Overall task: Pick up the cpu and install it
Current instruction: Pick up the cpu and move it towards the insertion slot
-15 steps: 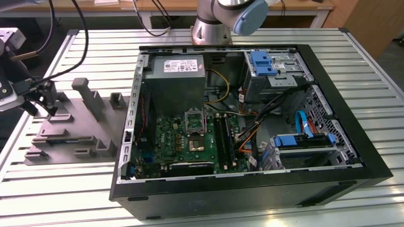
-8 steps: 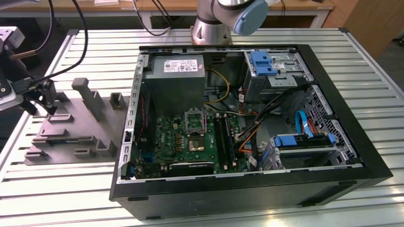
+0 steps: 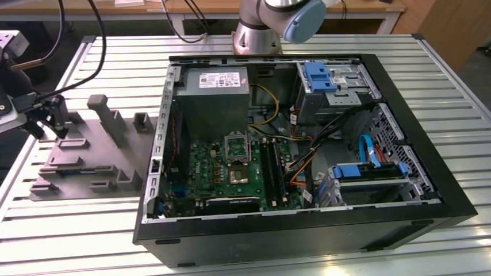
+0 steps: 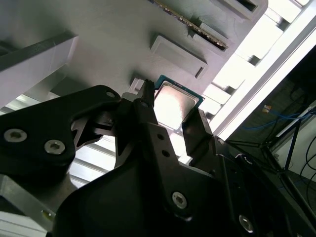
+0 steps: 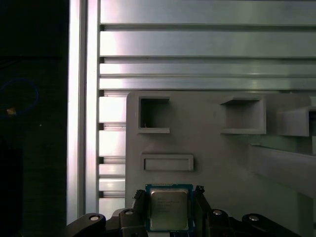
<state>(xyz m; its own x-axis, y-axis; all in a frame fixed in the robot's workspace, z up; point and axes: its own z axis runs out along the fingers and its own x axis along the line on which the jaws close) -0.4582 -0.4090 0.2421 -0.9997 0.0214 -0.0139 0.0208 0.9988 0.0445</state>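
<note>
Gripping the cpu (image 5: pixel 169 210): gripper (image 5: pixel 169 194) fingers (image 5: pixel 199 193) closed against two opposite edges. Cpu over the grey fixture tray (image 5: pixel 217 163), near its edge; resting or lifted, cannot tell.

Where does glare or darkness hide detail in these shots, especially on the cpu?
Second wrist view: glare whitens the cpu lid, and the table slats blow out. First wrist view: the cpu is evenly lit, beyond the table it is black. Exterior view: uneven light, the table slats at left wash out and the case's inside is dark.
</note>
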